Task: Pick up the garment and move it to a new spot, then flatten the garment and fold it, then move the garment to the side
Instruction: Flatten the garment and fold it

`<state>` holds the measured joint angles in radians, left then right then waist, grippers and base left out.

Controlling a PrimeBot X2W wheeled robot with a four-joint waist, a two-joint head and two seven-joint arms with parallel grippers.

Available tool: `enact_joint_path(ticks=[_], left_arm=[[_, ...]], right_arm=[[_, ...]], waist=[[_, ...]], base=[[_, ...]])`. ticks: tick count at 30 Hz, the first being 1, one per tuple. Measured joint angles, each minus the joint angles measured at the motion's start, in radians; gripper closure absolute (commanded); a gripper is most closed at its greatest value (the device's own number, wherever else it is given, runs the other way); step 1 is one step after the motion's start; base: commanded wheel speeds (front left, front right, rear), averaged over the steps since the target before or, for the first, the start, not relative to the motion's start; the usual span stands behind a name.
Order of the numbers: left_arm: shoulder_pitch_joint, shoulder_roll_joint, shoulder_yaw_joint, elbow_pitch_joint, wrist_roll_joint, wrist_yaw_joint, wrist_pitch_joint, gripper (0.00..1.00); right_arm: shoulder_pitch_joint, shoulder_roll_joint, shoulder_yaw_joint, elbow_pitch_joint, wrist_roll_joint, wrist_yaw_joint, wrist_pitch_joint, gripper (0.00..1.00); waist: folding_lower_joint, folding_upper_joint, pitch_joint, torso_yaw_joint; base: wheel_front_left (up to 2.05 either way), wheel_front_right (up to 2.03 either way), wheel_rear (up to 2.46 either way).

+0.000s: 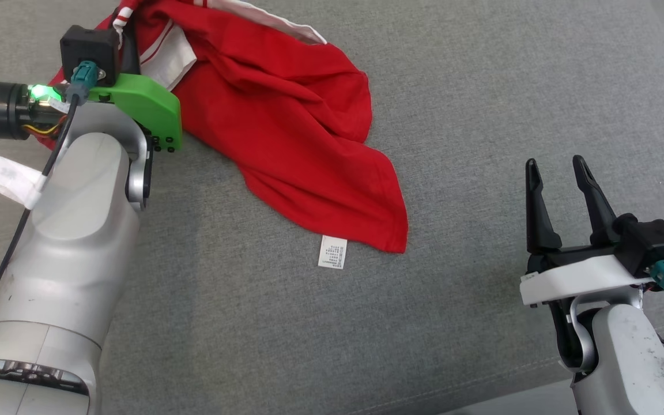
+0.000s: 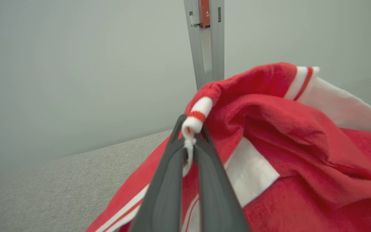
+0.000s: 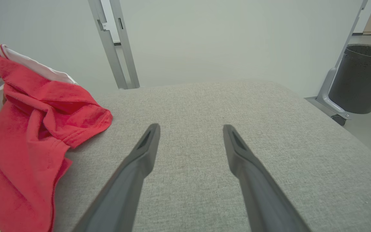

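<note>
Left hand (image 2: 190, 135) pinches garment (image 2: 285, 129) by its striped edge; right hand (image 1: 555, 163) spread.

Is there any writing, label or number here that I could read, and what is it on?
White tag by the red shirt's hem: rows of tiny print, too small to read.
Red box on the metal post: a small white mark, too blurred to read.
No text here can be read.
</note>
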<state>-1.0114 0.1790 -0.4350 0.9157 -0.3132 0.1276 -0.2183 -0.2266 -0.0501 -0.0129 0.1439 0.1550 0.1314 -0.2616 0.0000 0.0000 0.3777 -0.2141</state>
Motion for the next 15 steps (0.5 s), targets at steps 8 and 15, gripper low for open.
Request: enact_joint_path(ticks=[8, 15], left_arm=[[-0.036, -0.015, 0.011, 0.062, -0.006, 0.015, -0.034, 0.00], [-0.008, -0.046, -0.003, 0.026, -0.002, -0.005, -0.043, 0.00]], right_arm=[[-0.006, 0.000, 0.002, -0.005, 0.000, 0.000, 0.000, 0.00], [-0.002, 0.000, 0.002, 0.007, -0.006, 0.000, 0.000, 0.00]], waist=[[0.0001, 0.0000, 0.047, -0.030], [0.0000, 0.0000, 0.019, -0.009]], base=[[0.00, 0.00, 0.00], [0.00, 0.00, 0.00]])
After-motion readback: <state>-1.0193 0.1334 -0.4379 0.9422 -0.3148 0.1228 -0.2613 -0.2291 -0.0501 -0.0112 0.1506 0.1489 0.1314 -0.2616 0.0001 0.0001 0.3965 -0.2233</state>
